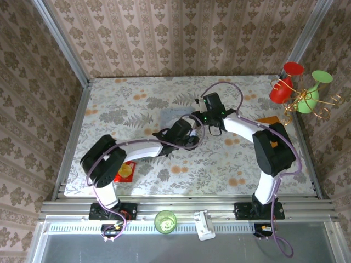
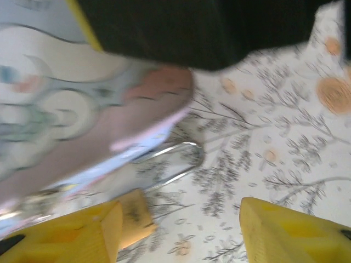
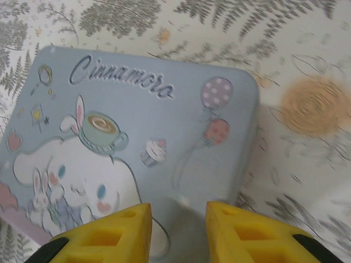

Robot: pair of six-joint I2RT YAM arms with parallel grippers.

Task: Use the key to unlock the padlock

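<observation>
1. Left pincer: released, jaws wide, grasping nothing. The padlock lies on the desk. Its brass body is touching or just beside the inner face of the finger on the left of the wrist view. Its thin shackle loops out toward the edge of the blue tin.
2. Handling, as judged: the padlock is small, rigid, light and smooth, so a nudge will likely make it skid or pivot. Clamp the 2 flat sides of the body, and leave the shackle and the bottom face clear.
3. Right pincer: hovers over the tin lid, jaws narrowly parted, nothing seen between them.
</observation>
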